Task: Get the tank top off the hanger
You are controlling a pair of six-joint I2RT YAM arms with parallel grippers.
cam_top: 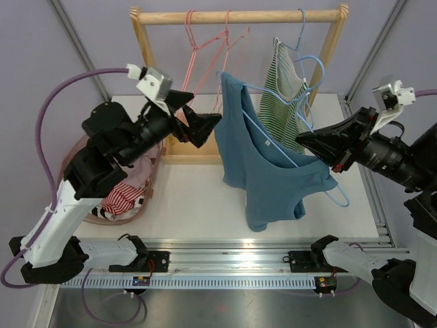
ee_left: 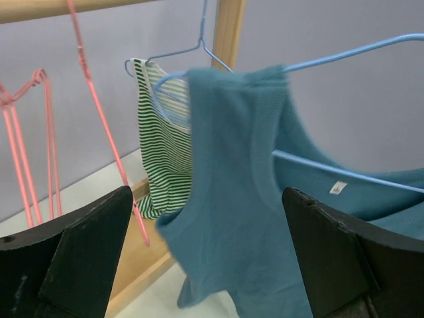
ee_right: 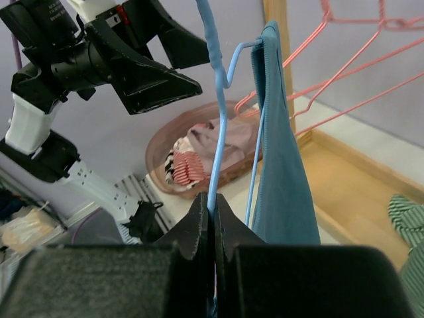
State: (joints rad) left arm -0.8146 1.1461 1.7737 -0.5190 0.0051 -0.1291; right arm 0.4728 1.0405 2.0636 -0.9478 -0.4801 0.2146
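The teal tank top (cam_top: 273, 171) hangs on a light blue wire hanger (cam_top: 339, 197) that is held tilted in front of the wooden rack. My right gripper (cam_top: 304, 142) is shut on the hanger's wire; the wrist view shows the wire (ee_right: 218, 132) pinched between the jaws and the tank top (ee_right: 281, 172) beside it. My left gripper (cam_top: 205, 113) is open, close to the top's upper shoulder strap and not touching it. In the left wrist view the tank top (ee_left: 245, 199) hangs between and beyond the open fingers (ee_left: 86, 245), with the hanger (ee_left: 344, 56) above.
A wooden rack (cam_top: 239, 15) at the back holds empty pink hangers (cam_top: 198, 48) and a green striped top (cam_top: 280, 96) on another blue hanger. A pink basket (cam_top: 68, 160) with clothes sits at the left under my left arm. A metal rail runs along the near edge.
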